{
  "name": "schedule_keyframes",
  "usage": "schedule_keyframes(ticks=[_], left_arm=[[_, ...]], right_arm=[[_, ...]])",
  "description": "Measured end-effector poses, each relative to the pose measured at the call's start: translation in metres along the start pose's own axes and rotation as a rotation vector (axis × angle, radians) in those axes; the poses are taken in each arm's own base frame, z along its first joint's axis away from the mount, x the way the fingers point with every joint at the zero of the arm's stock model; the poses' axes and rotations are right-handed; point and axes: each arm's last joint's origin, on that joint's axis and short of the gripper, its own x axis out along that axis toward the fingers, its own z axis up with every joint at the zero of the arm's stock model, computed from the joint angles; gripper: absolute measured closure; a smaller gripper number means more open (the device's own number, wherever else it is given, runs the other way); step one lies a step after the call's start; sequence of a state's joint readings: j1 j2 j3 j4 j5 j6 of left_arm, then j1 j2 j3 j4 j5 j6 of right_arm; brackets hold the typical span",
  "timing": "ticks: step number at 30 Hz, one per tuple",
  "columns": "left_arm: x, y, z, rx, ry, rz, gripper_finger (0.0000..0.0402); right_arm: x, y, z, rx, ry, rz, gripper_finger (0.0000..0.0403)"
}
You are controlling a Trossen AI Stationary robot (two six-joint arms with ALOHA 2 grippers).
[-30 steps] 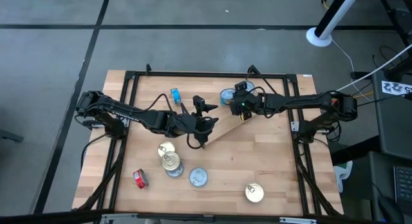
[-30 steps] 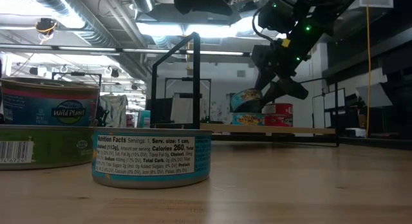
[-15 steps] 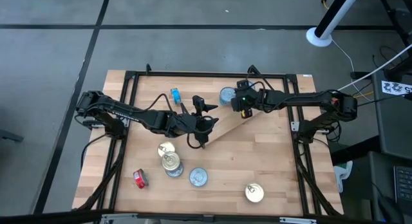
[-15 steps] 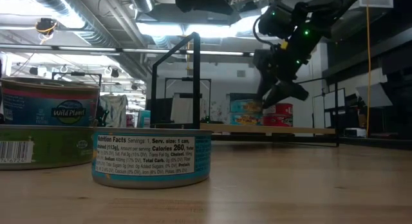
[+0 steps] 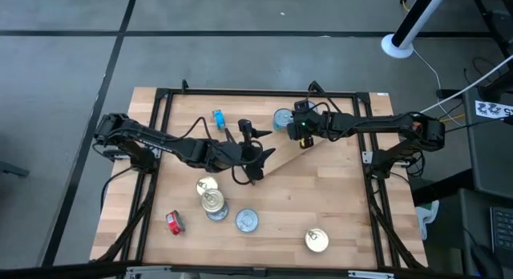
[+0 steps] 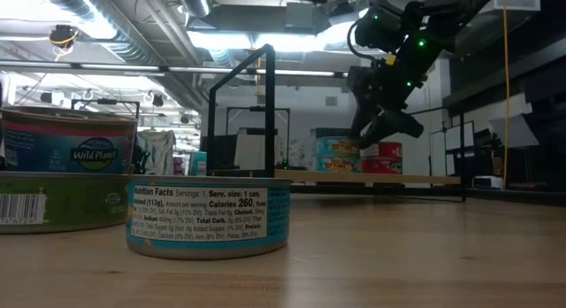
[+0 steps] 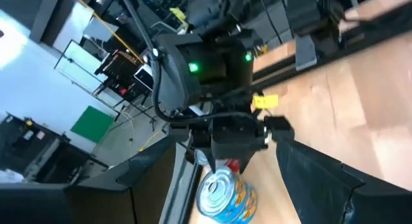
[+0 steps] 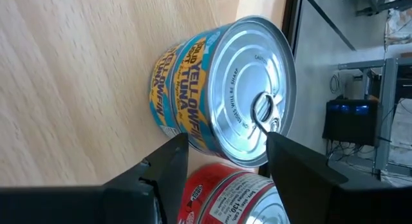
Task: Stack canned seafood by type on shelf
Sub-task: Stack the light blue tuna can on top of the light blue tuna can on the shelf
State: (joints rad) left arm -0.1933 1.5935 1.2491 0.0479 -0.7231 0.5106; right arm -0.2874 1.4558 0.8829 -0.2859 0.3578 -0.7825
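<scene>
High view: the shelf (image 5: 321, 155) holds a tin (image 5: 283, 118) at its far end, just beside the right gripper (image 5: 298, 128). Six tins (image 5: 213, 202) wait near the table front, a blue one (image 5: 218, 118) lies farther back. The left gripper (image 5: 255, 155) hovers mid-table, spread, empty.

Low view: blue tins stand stacked beside a red tin (image 6: 382, 157) on the shelf.

Left wrist view: right gripper just over the stack.

Right wrist view: fingers (image 8: 164, 169) parted, clear of the tuna tin (image 8: 222, 89). Most stacking remains.

Red tin (image 8: 235, 197) — half behind right hand's fingers (image 8: 167, 179)
</scene>
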Motion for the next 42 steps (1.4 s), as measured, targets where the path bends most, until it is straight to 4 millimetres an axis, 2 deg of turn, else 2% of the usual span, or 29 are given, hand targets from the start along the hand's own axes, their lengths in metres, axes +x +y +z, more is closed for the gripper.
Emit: schedule_keyframes(ticks=[7, 14, 22, 26, 32, 37, 42], left_arm=[[-0.010, 0.012, 0.004, -0.164, -0.008, 0.033, 0.0135], [-0.030, 0.043, 0.008, -0.409, -0.032, 0.076, 0.0135], [-0.046, 0.085, -0.008, -0.779, 0.041, 0.215, 0.0135], [-0.049, 0.096, -0.020, -0.892, 0.092, 0.258, 0.0135], [-0.055, 0.097, -0.035, -0.911, 0.216, 0.242, 0.0135], [-0.066, 0.090, -0.043, -0.932, 0.332, 0.060, 0.0135], [-0.075, 0.074, -0.050, -0.795, 0.479, -0.138, 0.0135]], right_arm=[[0.000, 0.000, 0.000, 0.044, 0.011, -0.007, 0.0194], [0.000, -0.001, -0.001, 0.044, 0.032, -0.030, 0.0194], [0.000, -0.001, -0.001, 0.044, 0.031, -0.029, 0.0194], [0.000, -0.001, -0.001, 0.044, 0.032, -0.029, 0.0194], [0.000, -0.001, -0.001, 0.044, 0.032, -0.029, 0.0194], [0.000, -0.001, -0.001, 0.044, 0.032, -0.028, 0.0194], [0.000, -0.001, -0.001, 0.044, 0.031, -0.028, 0.0194]])
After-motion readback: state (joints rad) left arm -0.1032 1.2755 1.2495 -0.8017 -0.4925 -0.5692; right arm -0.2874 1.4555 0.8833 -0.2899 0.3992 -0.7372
